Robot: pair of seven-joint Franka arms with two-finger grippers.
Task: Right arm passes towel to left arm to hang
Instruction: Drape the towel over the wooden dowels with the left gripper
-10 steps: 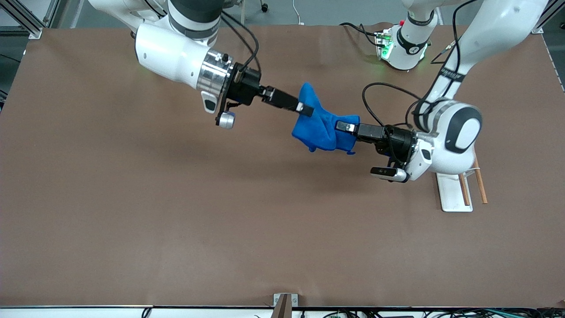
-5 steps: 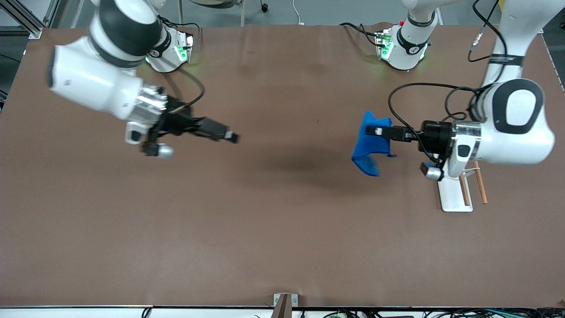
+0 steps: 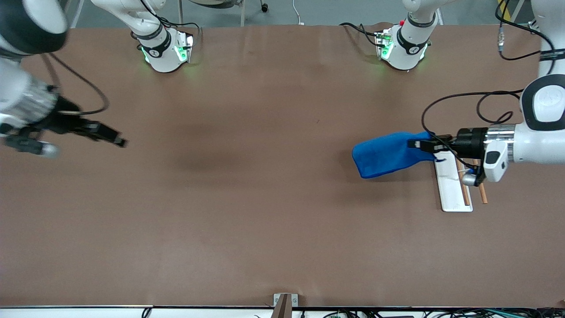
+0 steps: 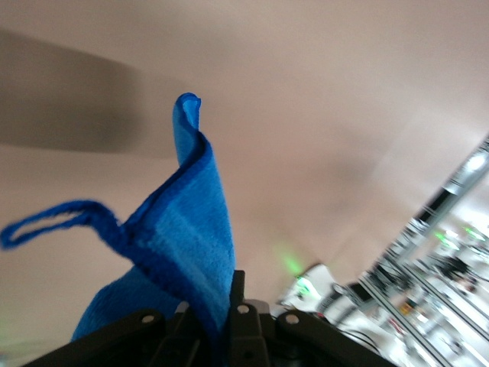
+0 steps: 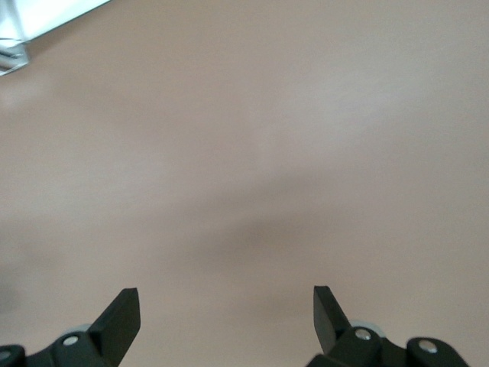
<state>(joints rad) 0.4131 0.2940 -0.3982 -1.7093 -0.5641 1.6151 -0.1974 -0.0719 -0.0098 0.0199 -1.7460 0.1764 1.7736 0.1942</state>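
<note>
The bright-blue towel (image 3: 386, 154) hangs in the air from my left gripper (image 3: 415, 144), which is shut on one edge of it, beside the white rack base (image 3: 451, 185) at the left arm's end of the table. In the left wrist view the towel (image 4: 183, 229) rises from between the shut fingers, and its loop tag (image 4: 53, 222) sticks out sideways. My right gripper (image 3: 119, 141) is open and empty above the bare table at the right arm's end. The right wrist view shows its gripper (image 5: 226, 310) with fingers wide apart over bare table.
A white base (image 3: 451, 185) with two thin wooden rods (image 3: 481, 190) lies under the left wrist. The right arm's base (image 3: 161, 48) and the left arm's base (image 3: 401, 46) stand at the table's edge farthest from the front camera. The table top (image 3: 265, 198) is brown.
The right gripper let go of the towel and swung away to its own end of the table. The left gripper carried the towel toward the white base and rods.
</note>
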